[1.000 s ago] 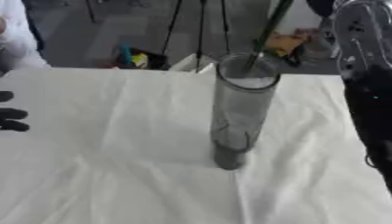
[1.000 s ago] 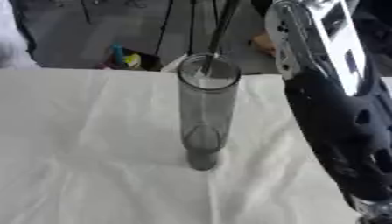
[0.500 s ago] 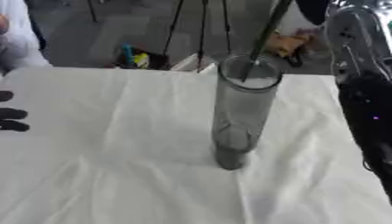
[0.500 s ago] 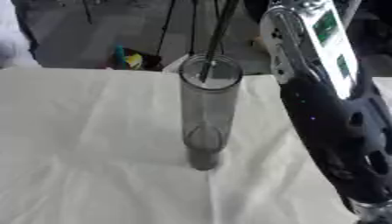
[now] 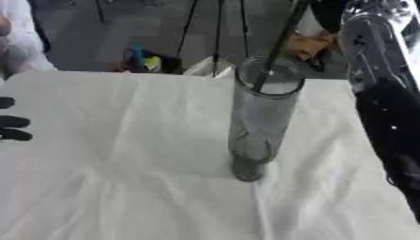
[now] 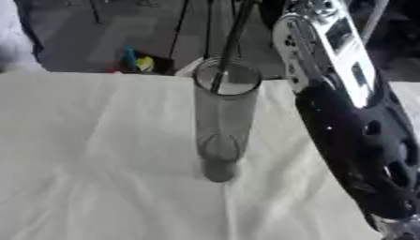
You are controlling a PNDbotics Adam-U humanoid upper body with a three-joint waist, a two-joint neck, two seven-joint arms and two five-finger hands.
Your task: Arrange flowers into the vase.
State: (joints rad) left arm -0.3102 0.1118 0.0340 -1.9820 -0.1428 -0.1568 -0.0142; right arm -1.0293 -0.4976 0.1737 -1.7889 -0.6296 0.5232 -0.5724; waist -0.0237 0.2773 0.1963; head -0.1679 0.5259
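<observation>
Grey-tinted glass, the tall vase (image 5: 261,119) stood upright mid-counter on the white cloth (image 5: 115,159), with a dark flower stem (image 5: 276,49) slanting down through its mouth, its lower end just inside the rim. Your right arm (image 6: 348,126) reached past the vase toward the stem's top; that hand was out of view, so its fingers could not be judged. Your left hand (image 5: 11,123) rested at the left edge, fingers relaxed. You would have done best to steady the stem upright before lowering it, avoiding the rim.
</observation>
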